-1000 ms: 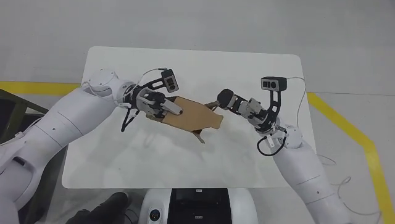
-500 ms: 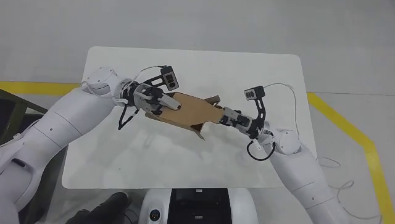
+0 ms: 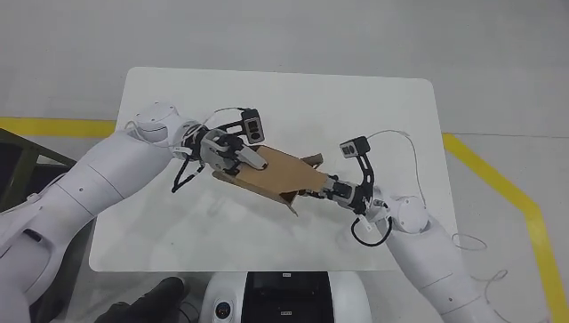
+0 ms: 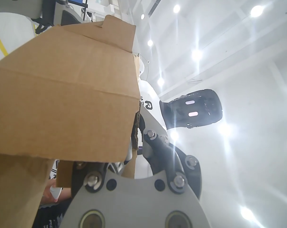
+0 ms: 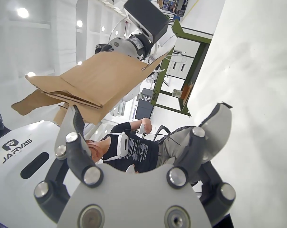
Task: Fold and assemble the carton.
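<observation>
Carton (image 3: 283, 173), half flat, hangs with one end clamped in the jaws of the left gripper (image 3: 240, 157); its free end lies just beside the right gripper (image 3: 312, 192), whose jaws stand apart. Light, stiff board (bending readily at creases, I judge): pinch a flap edge, not mid-panel.

A flattened brown carton (image 3: 280, 172) sat aslant over the middle of the white counter (image 3: 373, 109). The left gripper (image 3: 244, 157) held its left end, and the right gripper (image 3: 313, 192) met its right end.
</observation>
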You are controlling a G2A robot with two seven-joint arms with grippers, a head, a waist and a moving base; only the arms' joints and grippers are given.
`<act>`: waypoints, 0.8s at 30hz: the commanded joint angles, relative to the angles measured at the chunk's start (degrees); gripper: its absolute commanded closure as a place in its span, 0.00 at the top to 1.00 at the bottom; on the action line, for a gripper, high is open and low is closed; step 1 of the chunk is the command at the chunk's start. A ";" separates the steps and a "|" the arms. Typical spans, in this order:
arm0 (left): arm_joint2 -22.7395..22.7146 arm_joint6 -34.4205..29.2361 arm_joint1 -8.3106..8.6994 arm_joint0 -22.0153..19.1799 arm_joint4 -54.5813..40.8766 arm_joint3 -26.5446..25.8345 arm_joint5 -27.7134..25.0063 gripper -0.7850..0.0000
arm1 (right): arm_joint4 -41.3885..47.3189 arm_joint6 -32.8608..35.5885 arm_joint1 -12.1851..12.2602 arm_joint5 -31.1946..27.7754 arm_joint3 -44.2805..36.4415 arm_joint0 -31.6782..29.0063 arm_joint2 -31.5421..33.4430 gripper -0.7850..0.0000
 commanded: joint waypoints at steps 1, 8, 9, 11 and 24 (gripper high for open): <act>0.17 0.00 -0.13 -0.12 -0.10 0.37 -0.28 0.00 | -0.23 0.21 -0.04 0.29 -0.29 0.02 -0.50 1.00; 0.63 0.00 -0.52 -0.55 0.10 0.80 -0.94 0.00 | -1.21 -0.06 -0.43 1.69 -0.48 0.92 -2.93 1.00; 0.72 0.00 -0.57 -0.64 0.35 0.88 -1.11 0.00 | -1.28 -0.21 -0.50 1.77 -0.42 1.09 -3.24 1.00; 0.98 0.00 -0.70 -0.82 0.74 0.94 -1.29 0.00 | -1.45 -0.40 -0.64 1.87 -0.45 1.41 -3.88 1.00; 2.16 0.00 -1.28 -2.18 1.34 1.48 -2.42 0.00 | -3.76 -2.01 -0.98 3.83 -0.47 2.62 -5.87 1.00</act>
